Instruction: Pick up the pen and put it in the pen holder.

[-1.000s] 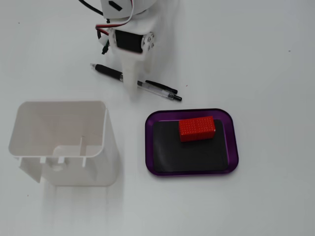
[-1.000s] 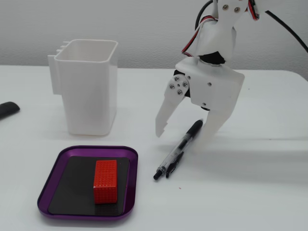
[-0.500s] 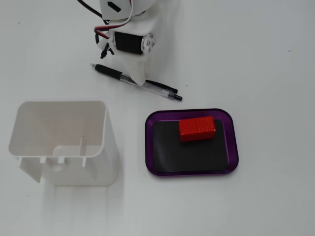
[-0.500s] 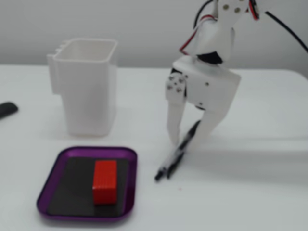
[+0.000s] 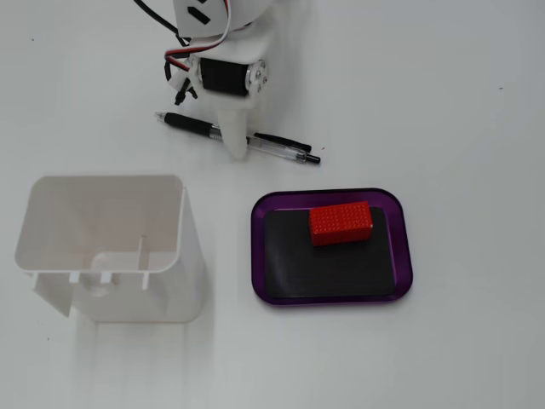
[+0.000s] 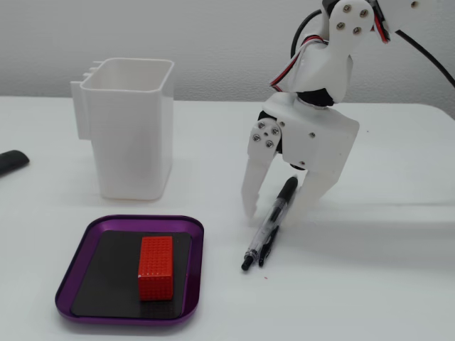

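Note:
A black and clear pen [image 5: 192,125] lies on the white table, also seen in the other fixed view [image 6: 272,226]. My gripper [image 6: 273,214] is open and lowered over the pen's middle, with one white finger [image 6: 252,186] on each side of it and the tips close to the table. In the fixed view from above, the gripper [image 5: 232,129] covers part of the pen, and only one finger [image 5: 235,143] shows clearly. The white pen holder [image 5: 102,217] stands upright and empty to the left of the gripper in both fixed views [image 6: 131,128].
A purple tray [image 5: 400,256] with a black mat holds a red block [image 5: 341,222]; it lies just in front of the pen [image 6: 78,284]. A dark object [image 6: 11,162] pokes in at the left edge.

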